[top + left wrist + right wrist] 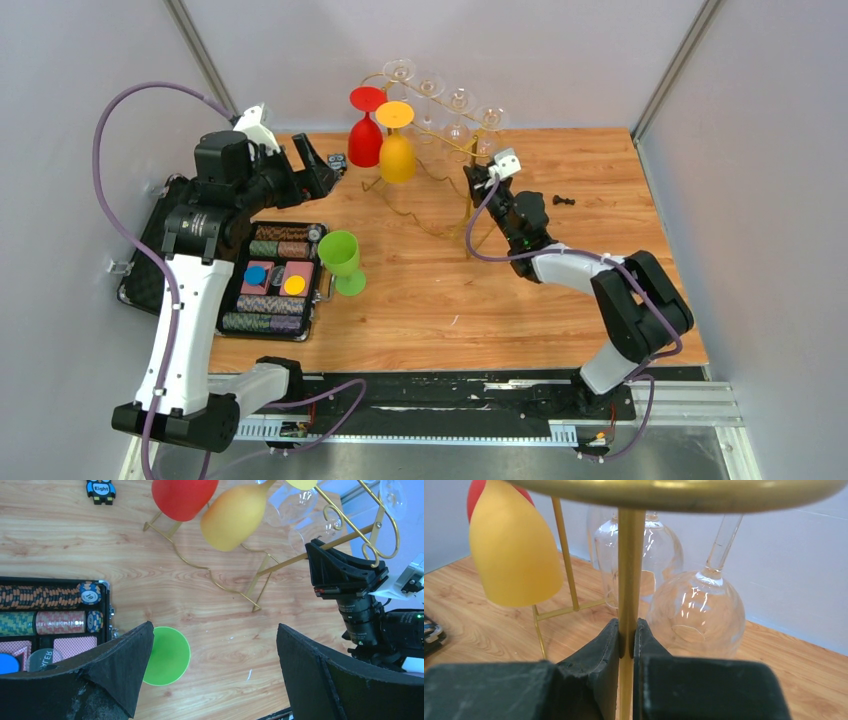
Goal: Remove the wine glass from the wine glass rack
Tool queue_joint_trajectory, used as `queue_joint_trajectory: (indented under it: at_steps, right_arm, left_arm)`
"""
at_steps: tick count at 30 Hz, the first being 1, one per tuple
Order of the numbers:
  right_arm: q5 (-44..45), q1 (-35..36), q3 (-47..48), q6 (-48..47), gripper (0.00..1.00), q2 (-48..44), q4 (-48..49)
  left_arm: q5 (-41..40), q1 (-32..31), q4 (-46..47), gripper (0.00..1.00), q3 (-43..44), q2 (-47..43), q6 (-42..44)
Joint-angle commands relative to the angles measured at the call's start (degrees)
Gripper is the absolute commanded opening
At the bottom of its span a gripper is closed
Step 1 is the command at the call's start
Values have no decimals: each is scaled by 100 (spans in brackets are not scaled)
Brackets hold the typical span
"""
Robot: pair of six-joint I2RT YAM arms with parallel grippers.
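The gold wire wine glass rack [468, 205] stands at the back of the table. A red glass [366, 138], a yellow glass [397, 155] and several clear glasses [457, 112] hang upside down from it. My right gripper [476, 183] is shut on the rack's upright gold post [629, 575], with the fingers [596, 652] pressed on both sides. The yellow glass [514, 555] and a clear glass [696, 610] hang just beyond it. My left gripper [215, 652] is open and empty, above the table left of the rack. A green glass [341, 258] stands upright below it, also showing in the left wrist view [169, 656].
An open black case of poker chips and cards [275, 282] lies at the left. A small owl tag marked "Eight" [101, 490] lies near the rack's base. A small black piece [565, 200] lies at the right. Walls close in the back and both sides.
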Motion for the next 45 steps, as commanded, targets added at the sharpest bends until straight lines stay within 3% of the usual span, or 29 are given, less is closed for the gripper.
queue_joint_trajectory:
  at_steps: [1,21,31,39,45]
  right_arm:
    - [745,-215,-214,-400,0,-456,471]
    - [1551,-607,-1135,-421,0,-1463,99]
    - [1074,-607,-1251,-208,1,-1946,-693]
    - [426,-607,-1181,-80,24,-2036,-999]
    - [-4,-604,-1230,30,31,-2164,-1147]
  left_arm:
    - [67,58,17,100,-7,-116,5]
    - [223,58,139,100,-183,-155,46]
    - [359,58,221,100,-352,-238,95]
    - [309,58,169,100,-326,-311,207]
    - [264,58,93,100,-288,-361,272]
